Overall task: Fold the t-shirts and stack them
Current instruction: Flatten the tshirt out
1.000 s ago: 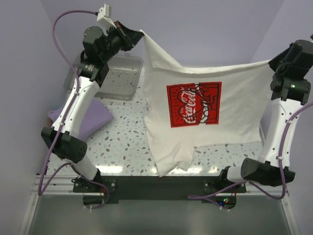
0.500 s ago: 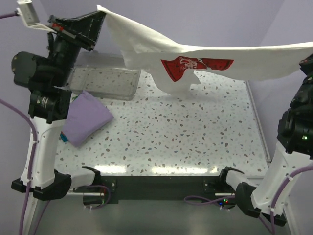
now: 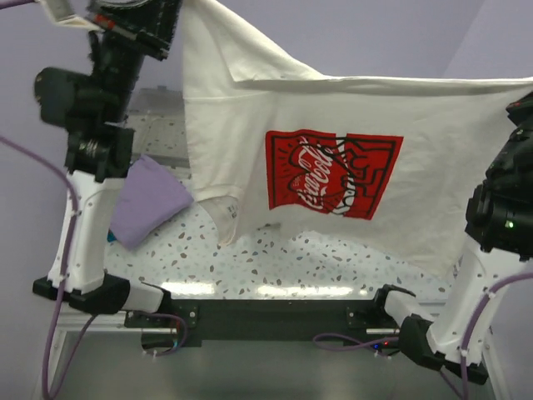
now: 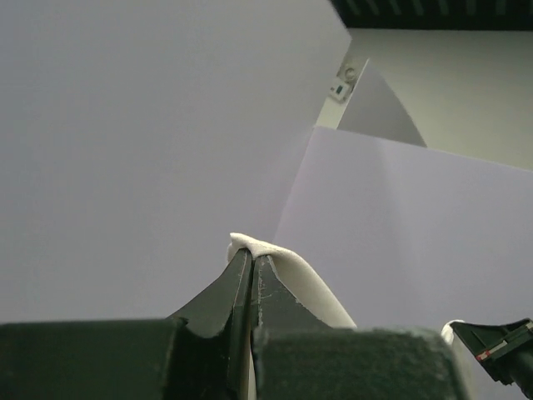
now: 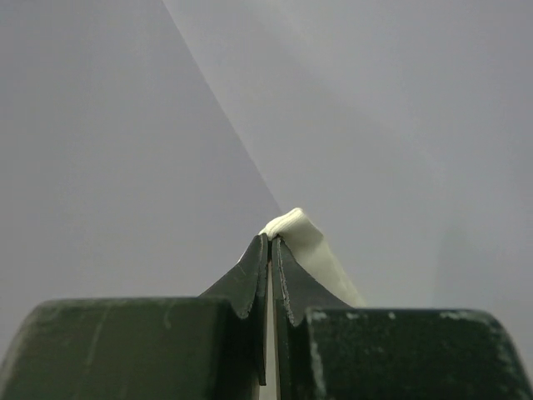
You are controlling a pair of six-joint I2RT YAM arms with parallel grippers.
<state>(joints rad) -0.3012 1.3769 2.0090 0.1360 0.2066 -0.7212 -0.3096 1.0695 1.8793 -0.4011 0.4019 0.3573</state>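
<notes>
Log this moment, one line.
left gripper: shut on white shirt | right gripper: shut on white shirt | white shirt: held up, spread between both, logo visible | purple shirt: lying on table, left side

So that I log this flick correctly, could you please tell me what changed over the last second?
The cream-white cloth t-shirt with the red square print swung up flat, then dropped back to hang, print toward the top camera. The left gripper and right gripper stayed shut on it. The lavender-purple cloth shirt stayed on the speckled table.
</notes>
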